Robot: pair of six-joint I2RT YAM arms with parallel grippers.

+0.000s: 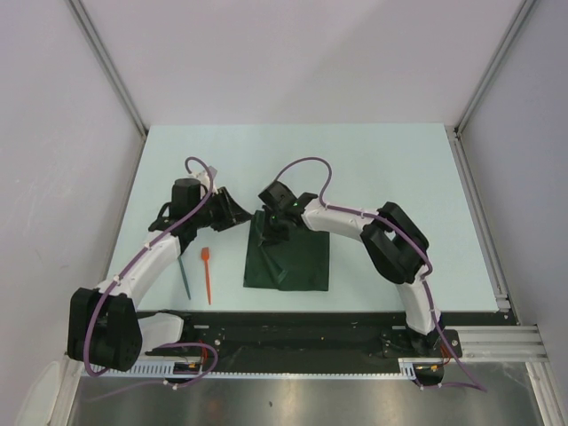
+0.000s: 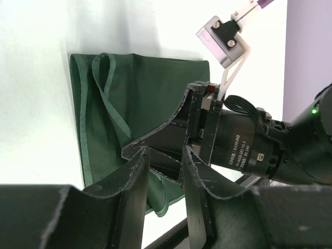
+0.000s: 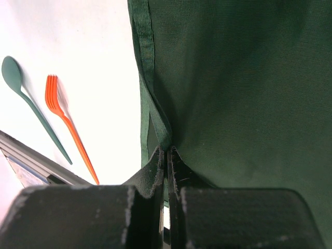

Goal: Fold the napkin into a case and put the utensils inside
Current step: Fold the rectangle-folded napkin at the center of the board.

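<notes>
Right wrist view, right gripper (image 3: 166, 155) pinching napkin (image 3: 249, 78) hem, left gripper (image 2: 165, 153) apart, fork (image 3: 72, 135), spoon (image 3: 39, 116) beside

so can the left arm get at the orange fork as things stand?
Probably yes. The left gripper is open and looks empty; the orange fork lies bare on the table beside that arm, apart from the napkin that the right gripper pinches.

white print "damiao" on the black motor body (image 2: 243, 148), up and right of the left gripper (image 2: 163, 155). smaller print lines beneath it too tiny to read. no other text.
</notes>
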